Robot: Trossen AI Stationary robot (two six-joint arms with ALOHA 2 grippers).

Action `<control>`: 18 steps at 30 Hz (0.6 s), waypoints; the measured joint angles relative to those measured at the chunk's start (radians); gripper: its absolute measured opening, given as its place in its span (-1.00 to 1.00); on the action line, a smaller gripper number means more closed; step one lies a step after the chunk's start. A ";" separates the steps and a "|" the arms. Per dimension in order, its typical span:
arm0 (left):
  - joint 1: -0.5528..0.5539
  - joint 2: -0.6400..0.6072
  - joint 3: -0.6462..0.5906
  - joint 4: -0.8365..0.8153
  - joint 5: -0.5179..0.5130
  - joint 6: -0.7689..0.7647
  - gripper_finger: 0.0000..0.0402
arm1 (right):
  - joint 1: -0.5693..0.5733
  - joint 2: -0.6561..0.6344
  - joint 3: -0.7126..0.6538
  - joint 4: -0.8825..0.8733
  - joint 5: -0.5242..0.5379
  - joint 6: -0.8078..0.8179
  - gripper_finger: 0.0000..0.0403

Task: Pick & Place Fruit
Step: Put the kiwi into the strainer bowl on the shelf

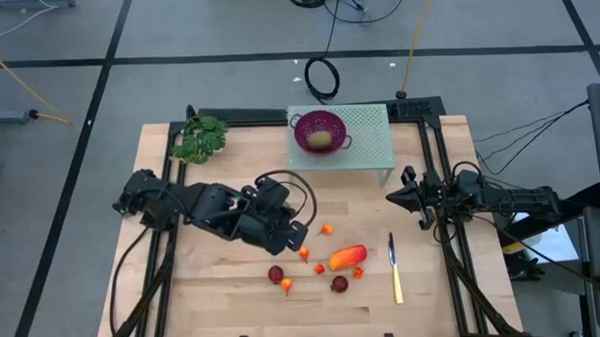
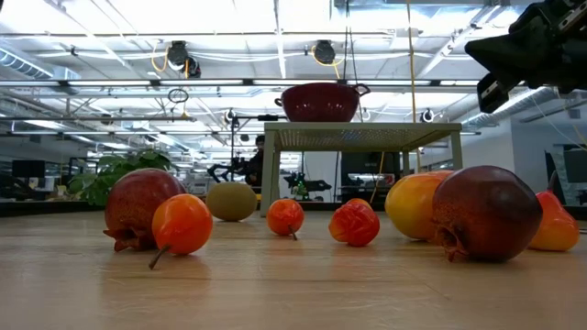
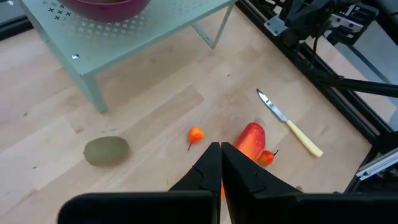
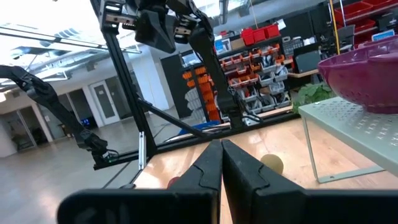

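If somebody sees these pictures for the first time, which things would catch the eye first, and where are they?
The purple colander stands on the pale green perforated stand at the table's far edge, with one olive-brown fruit inside. Below it, bright fruit lies scattered mid-table around the elongated orange-red piece, with the yellow-handled knife beside it. The left gripper, fingers shut, is next to the scatter.

Your left arm (image 1: 232,213) hid the kiwi (image 3: 106,150) from above; the bowl (image 3: 106,7) beside it was cut off.
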 joint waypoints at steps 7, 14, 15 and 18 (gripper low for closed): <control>0.022 0.000 -0.050 0.006 0.024 -0.014 -0.97 | 0.000 0.000 0.000 0.000 0.000 0.000 -0.98; 0.039 0.002 -0.200 0.007 0.103 -0.062 -0.99 | 0.000 0.000 0.000 0.000 0.000 0.000 -0.98; 0.039 0.002 -0.224 0.007 0.106 -0.060 -0.98 | 0.000 0.000 0.000 0.000 0.000 0.000 -0.98; 0.042 0.002 -0.291 0.008 0.141 -0.040 -0.93 | 0.000 0.000 0.000 0.000 0.000 0.000 -0.98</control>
